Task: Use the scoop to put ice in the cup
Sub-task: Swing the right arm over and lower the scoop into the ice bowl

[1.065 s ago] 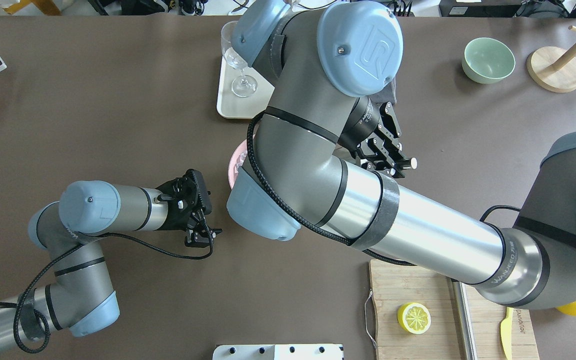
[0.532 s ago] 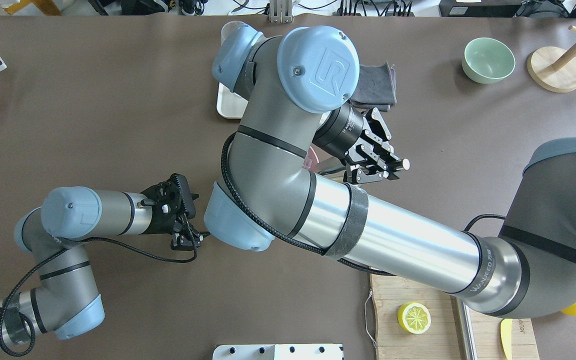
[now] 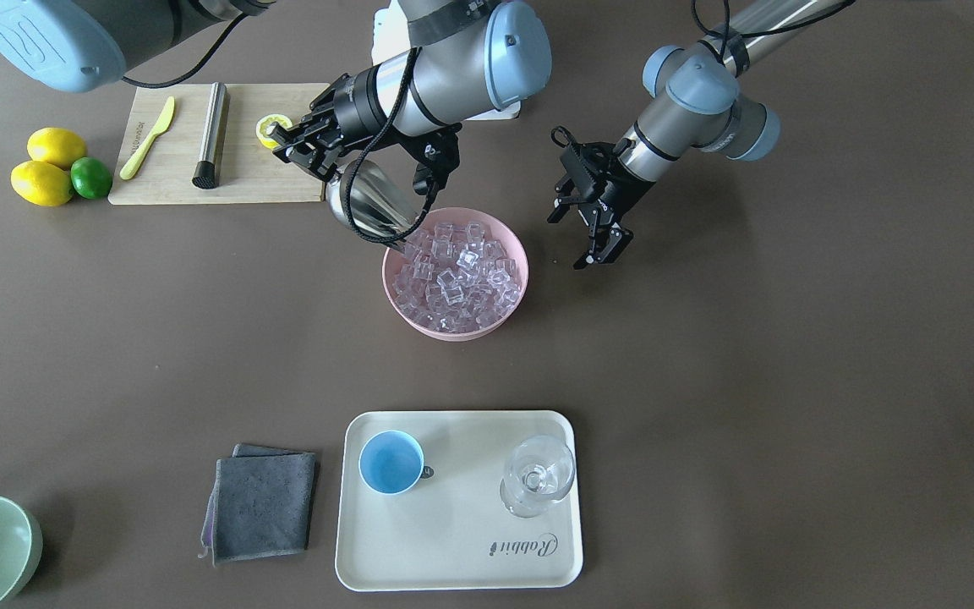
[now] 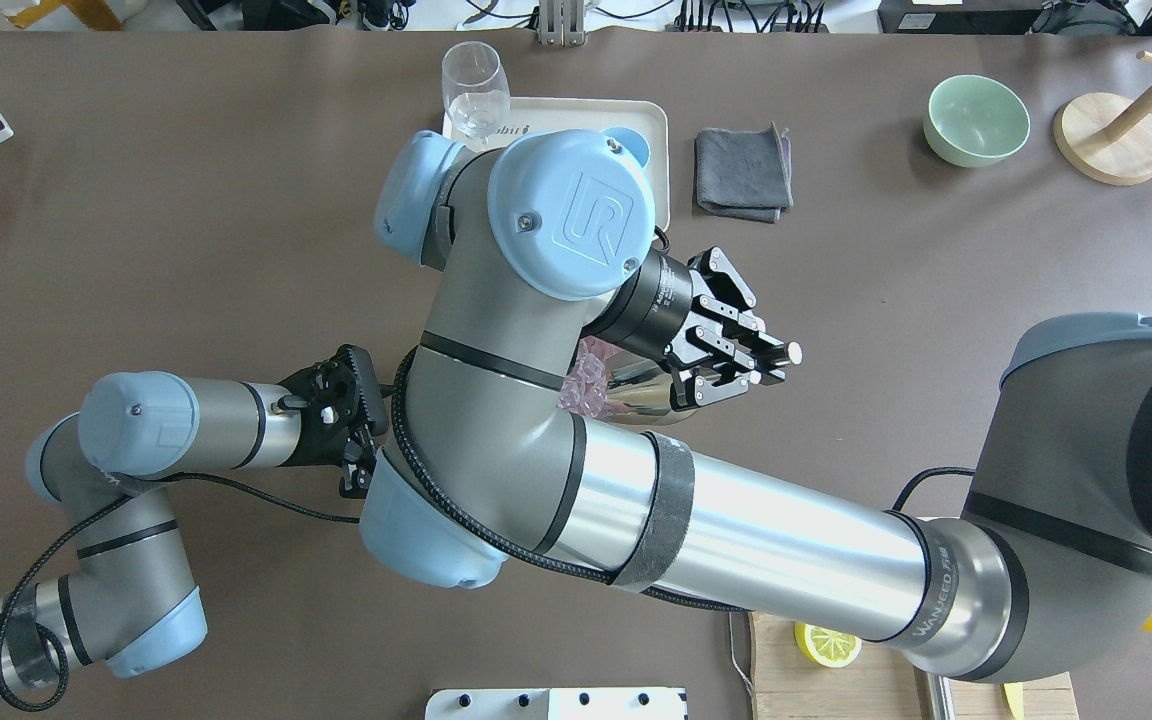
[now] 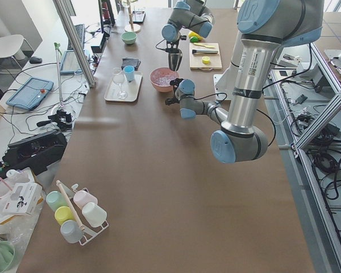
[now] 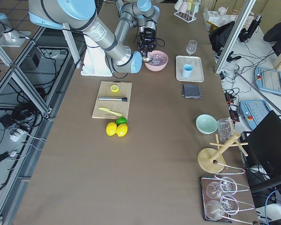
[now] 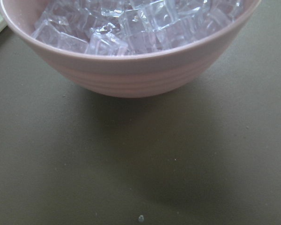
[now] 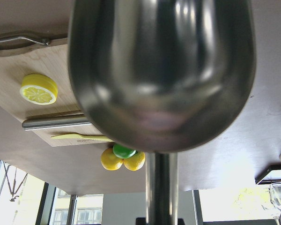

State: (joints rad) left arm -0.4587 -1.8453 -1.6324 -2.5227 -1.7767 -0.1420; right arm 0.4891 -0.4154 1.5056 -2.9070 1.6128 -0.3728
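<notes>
Tilted scoop [image 3: 369,203] at bowl [image 3: 455,332] rim (seemingly touching ice [image 3: 457,279]), left claw [image 3: 601,251] beside

Left wrist view: the pink bowl [image 7: 131,70] and the ice [image 7: 145,18] are cut off by the top edge.

Overhead view: the right arm covers nearly all of the bowl and most of the scoop [image 4: 641,398] trough. It also covers the cutting board [image 4: 806,690] apart from a strip, and the cup [image 3: 391,462] apart from a thin blue edge. The left claw [image 3: 599,252] tips lie under the right elbow.

Right wrist view: the scoop runs past the top edge; contents cannot be determined.

Side views: the scoop and the left claw are too small to judge.
</notes>
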